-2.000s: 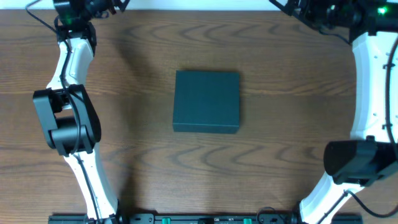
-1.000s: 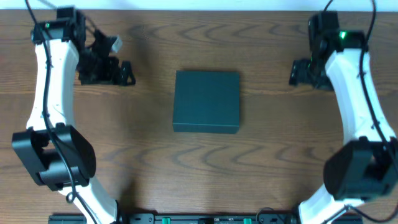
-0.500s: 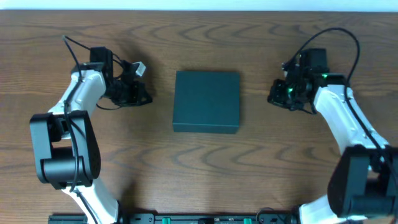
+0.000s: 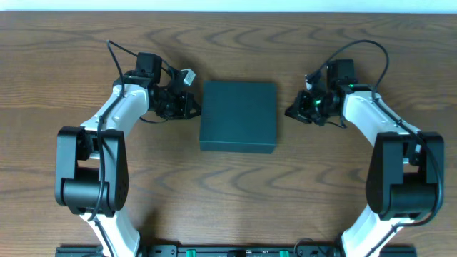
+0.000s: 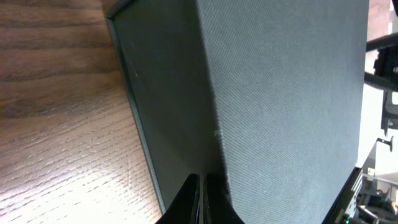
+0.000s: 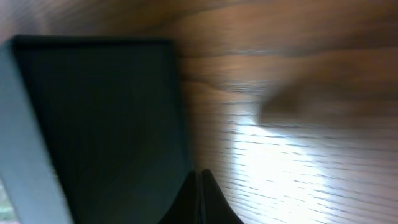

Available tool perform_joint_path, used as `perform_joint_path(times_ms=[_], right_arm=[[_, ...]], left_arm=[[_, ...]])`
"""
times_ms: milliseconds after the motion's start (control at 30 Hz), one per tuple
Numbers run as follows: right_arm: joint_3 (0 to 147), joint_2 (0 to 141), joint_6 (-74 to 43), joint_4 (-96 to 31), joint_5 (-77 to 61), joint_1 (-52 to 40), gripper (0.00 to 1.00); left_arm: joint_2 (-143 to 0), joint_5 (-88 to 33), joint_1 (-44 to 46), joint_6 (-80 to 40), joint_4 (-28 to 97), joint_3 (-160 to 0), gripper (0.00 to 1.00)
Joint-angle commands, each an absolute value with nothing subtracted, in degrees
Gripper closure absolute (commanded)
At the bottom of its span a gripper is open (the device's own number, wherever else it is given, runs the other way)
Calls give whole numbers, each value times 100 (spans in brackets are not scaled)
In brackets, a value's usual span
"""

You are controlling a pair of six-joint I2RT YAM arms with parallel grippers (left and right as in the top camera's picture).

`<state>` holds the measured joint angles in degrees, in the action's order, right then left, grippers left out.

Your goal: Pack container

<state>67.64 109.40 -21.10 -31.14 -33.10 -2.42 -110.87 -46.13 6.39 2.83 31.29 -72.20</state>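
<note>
The container (image 4: 238, 114), a dark teal square box with its lid down, lies flat in the middle of the wooden table. My left gripper (image 4: 194, 105) is shut and empty, its tips right at the box's left side, near the upper corner. In the left wrist view the closed fingers (image 5: 202, 186) point at the container's dark side wall (image 5: 168, 106), just under the lid edge. On the opposite side my right gripper (image 4: 290, 112) is also shut with nothing in it, a short way off the box's right wall. The right wrist view is blurred and shows the container (image 6: 99, 124) close ahead.
Bare wood-grain table (image 4: 235, 200) lies all around the box. Both arms' white links reach in from the front corners, with their bases (image 4: 235, 251) along the near edge. A pale wall strip borders the far edge.
Both arms have swung inward from the table's far corners to either side of the container. Both grippers went from open to shut. The box has not moved.
</note>
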Motion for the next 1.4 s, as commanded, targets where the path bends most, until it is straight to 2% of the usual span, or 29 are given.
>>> perform_joint_path(times_ms=[0, 700, 1367], right_arm=[[6737, 10947, -2366, -3011, -3636, -403, 99], [6740, 10954, -2746, -1929, -3658, -620, 98], [6740, 10954, -2832, -1653, -3127, -598, 99]], left_arm=[[-11048, -4591, 733, 47, 3072, -7199, 94], [-11100, -4543, 906, -526, 2272, -7199, 94], [-11421, -4480, 915, -978, 1448, -7199, 94]])
